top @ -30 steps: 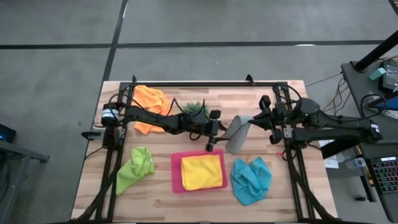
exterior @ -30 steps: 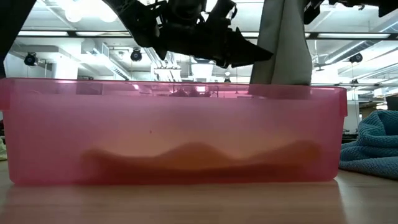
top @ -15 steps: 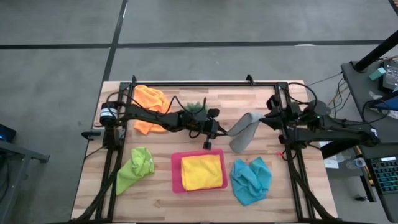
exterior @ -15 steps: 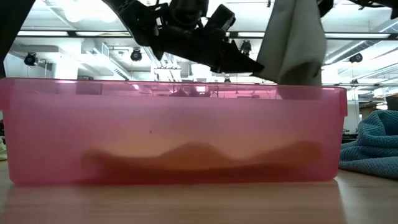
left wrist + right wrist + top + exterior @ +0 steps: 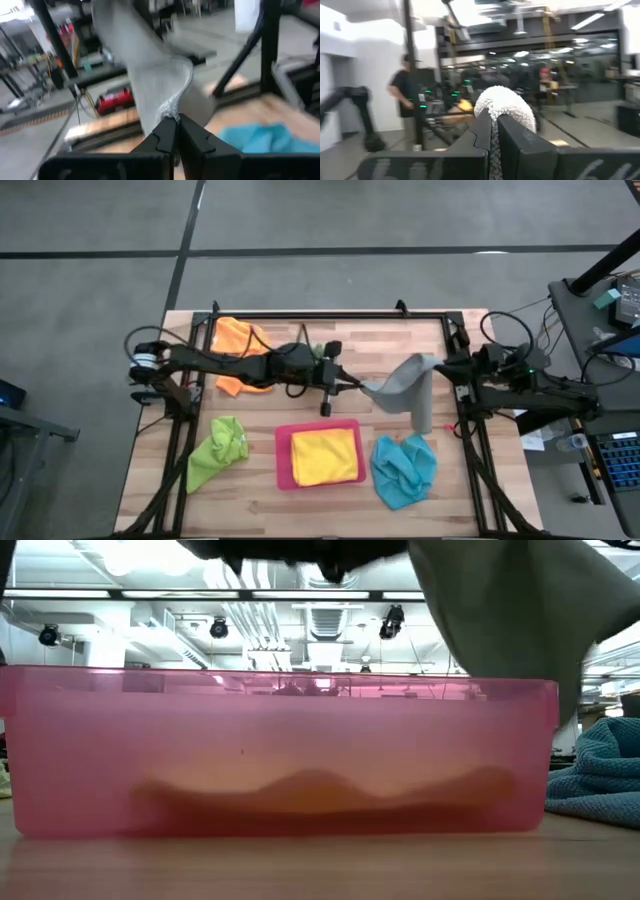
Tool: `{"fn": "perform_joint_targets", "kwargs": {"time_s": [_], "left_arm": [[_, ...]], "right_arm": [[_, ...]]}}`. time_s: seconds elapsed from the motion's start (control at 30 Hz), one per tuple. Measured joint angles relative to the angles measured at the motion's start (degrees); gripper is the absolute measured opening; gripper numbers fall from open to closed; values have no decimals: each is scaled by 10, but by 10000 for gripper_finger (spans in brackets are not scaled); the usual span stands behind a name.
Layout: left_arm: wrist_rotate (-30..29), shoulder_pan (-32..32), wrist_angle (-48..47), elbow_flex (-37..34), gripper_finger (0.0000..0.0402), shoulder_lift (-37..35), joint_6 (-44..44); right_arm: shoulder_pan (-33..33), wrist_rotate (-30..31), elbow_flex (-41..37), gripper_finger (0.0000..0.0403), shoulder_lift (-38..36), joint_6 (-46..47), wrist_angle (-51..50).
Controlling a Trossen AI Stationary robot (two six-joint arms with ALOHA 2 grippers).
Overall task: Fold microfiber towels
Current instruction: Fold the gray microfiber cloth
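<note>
Progress is one of five: yellow towel (image 5: 324,457) lies folded in the tray (image 5: 283,463). Both my fingers, left (image 5: 352,384) and right (image 5: 437,363), pinch the grey towel (image 5: 408,387) aloft mid-worktop; orange (image 5: 240,345), green (image 5: 218,450) and blue (image 5: 403,470) wait crumpled.

The middle of the table (image 5: 460,510) is crossed by the hanging grey towel (image 5: 408,385); bare wood is left behind it.
</note>
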Motion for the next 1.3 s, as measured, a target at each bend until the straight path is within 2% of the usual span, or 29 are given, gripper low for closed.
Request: {"fn": "perform_joint_targets", "kwargs": {"time_s": [0.1,0.53,0.6,0.67,0.77,0.9,0.97,1.03,1.2,1.3], "left_arm": [[2,-7,16,-1,0,-27,-12],[4,-10,7,-9,0,-111,-28],[-15,-6,-26,-12,0,-123,-52],[-59,-2,-72,-12,0,-128,-84],[-114,2,-156,-12,0,-134,-118],[-126,1,-171,-15,0,-119,-161],[-126,2,-165,-15,0,-108,-162],[-127,5,-134,-15,0,-94,-165],[-127,21,-37,-15,0,-43,-207],[-126,35,-2,-15,0,-16,-241]], "right_arm": [[0,28,5,9,10,-16,-13],[0,27,42,9,88,-53,-88],[0,27,42,9,95,-57,-91],[-1,35,43,9,99,-58,-87],[-1,135,46,9,99,-37,-83],[-1,321,44,9,104,-1,-102],[-2,347,44,9,113,12,-109],[-1,335,47,9,122,15,-112],[-1,249,59,9,148,28,-108],[-1,229,64,9,168,28,-108]]}}
